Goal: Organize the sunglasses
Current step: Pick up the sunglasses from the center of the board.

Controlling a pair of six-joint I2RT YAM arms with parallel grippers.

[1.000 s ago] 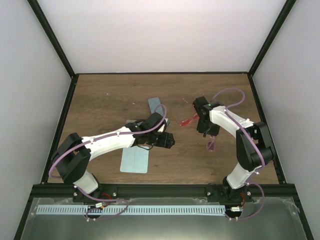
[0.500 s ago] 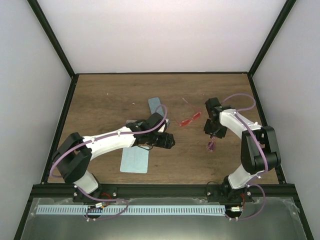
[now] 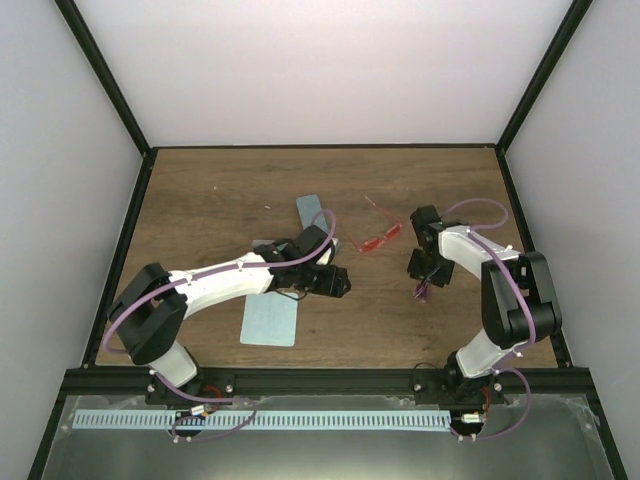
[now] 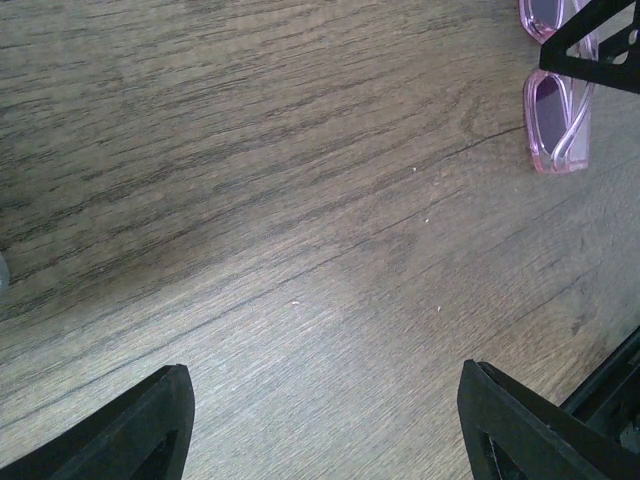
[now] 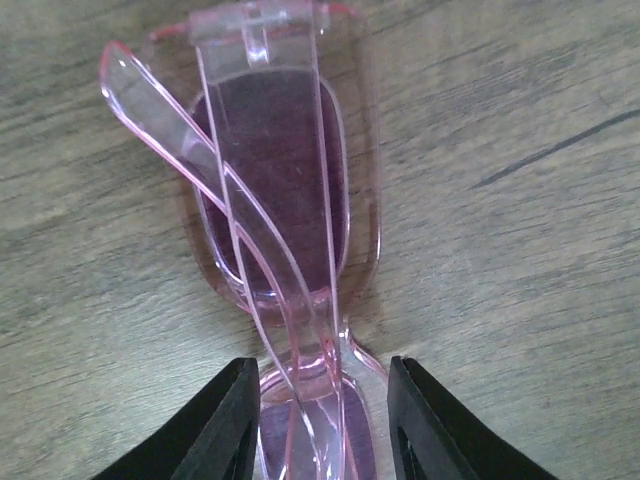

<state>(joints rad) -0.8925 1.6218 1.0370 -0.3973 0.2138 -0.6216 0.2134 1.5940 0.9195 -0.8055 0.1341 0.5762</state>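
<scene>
Stock on your desk (image 3: 200,195), item by item.

Pink sunglasses (image 5: 280,200): translucent, folded, lying on the wood at the right side of the desk. From above, the pair (image 3: 424,291) is largely covered by the wrist of your right arm (image 3: 478,258).

Right jaws: narrow, one on each side of the pink pair near its bridge. The fingers (image 5: 225,425) sit against the frame, so count the pair as gripped while it rests on the desk.

Red-orange sunglasses (image 3: 378,240): on the desk between your two arms, apart from the pink pair, touched by nothing.

Left jaws: wide, holding nothing, over bare wood. The pink pair shows at the upper right of the left wrist view, well clear of them.

Left arm (image 3: 220,280): stretched from its base toward the middle of the desk.

Pale teal cloth (image 3: 270,320): flat, toward the near edge, partly under the left arm.

Blue-grey oblong (image 3: 311,213): probably a case, lying at a slant just beyond the left wrist.
</scene>
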